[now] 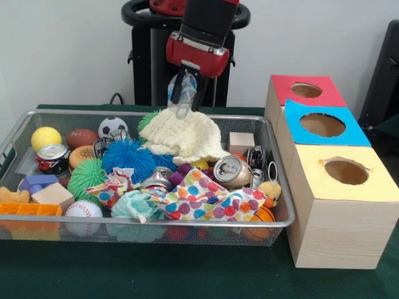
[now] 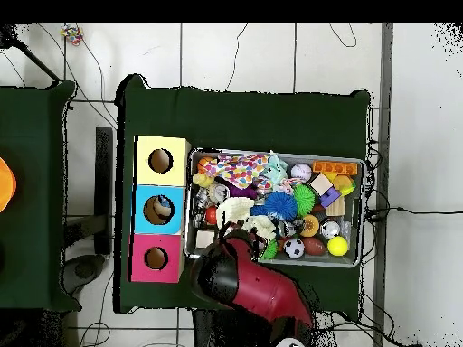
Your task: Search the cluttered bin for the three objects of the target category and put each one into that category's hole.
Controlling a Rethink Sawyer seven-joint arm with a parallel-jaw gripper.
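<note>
Green counter (image 1: 187,280) held the cluttered bin (image 1: 274,221), still full; jaws (image 1: 184,99) clenched on what looked like a clear bottle (image 1: 181,87) over cream cloth (image 1: 184,137); the category's hole (image 1: 322,124) awaited

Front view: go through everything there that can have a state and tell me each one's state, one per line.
gripper: above the bin's far side, shut on a crushed clear bottle
cream knitted cloth: crumpled, heaped on the toys
silver can: on its side, dented
polka-dot cloth: rumpled, spread at the near side
cluttered bin: full
blue-topped box's hole: open, unblocked
</note>
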